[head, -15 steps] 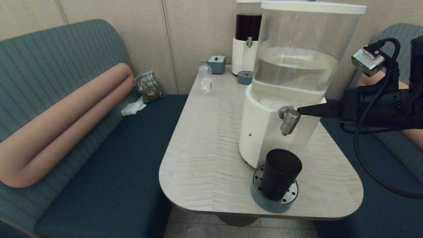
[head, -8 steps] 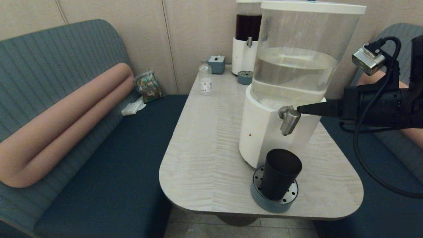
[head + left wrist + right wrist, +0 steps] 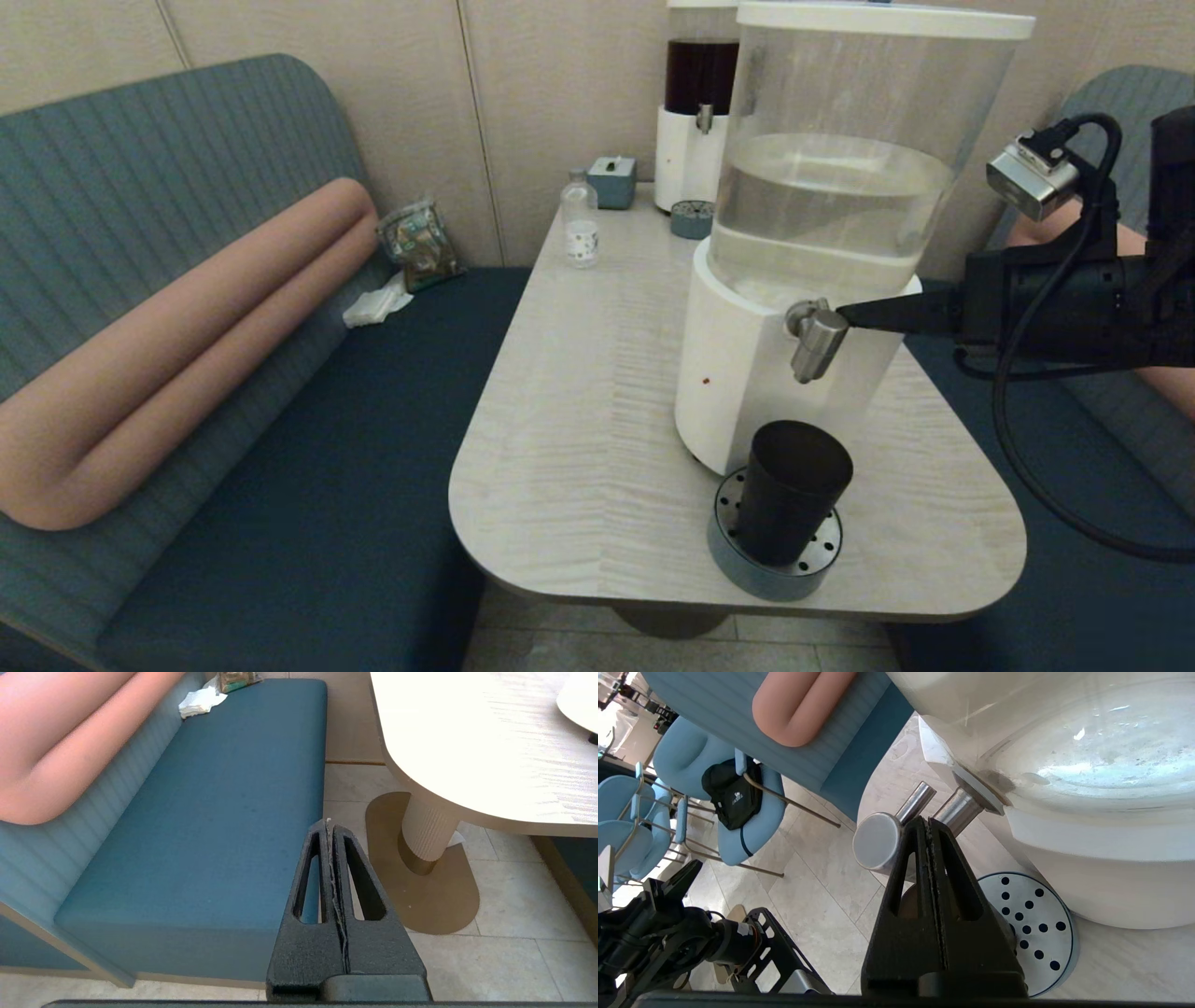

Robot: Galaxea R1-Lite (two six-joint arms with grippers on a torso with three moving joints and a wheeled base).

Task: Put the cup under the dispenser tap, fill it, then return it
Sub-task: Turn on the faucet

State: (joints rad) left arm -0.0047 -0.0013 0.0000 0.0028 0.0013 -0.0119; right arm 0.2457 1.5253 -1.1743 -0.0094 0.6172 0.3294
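The dark tapered cup (image 3: 792, 490) stands upright on the round perforated drip tray (image 3: 822, 551), right below the brushed-steel dispenser tap (image 3: 818, 342) of the big white-based clear-tank dispenser (image 3: 840, 187). My right gripper (image 3: 845, 315) is shut with nothing in it, its tip against the right side of the tap's top (image 3: 878, 840). In the right wrist view the cup is mostly hidden behind the fingers (image 3: 943, 896). My left gripper (image 3: 328, 823) is shut and empty, parked low beside the bench, out of the head view.
A second dispenser (image 3: 698, 112) with dark liquid, its small drip tray (image 3: 692, 220), a clear bottle (image 3: 580, 227) and a small grey box (image 3: 611, 179) stand at the table's far end. Benches flank the table (image 3: 579, 401) on both sides.
My right gripper's tip stays at the tap; the arm and its wrist camera shifted slightly left and down. The cup has not moved.
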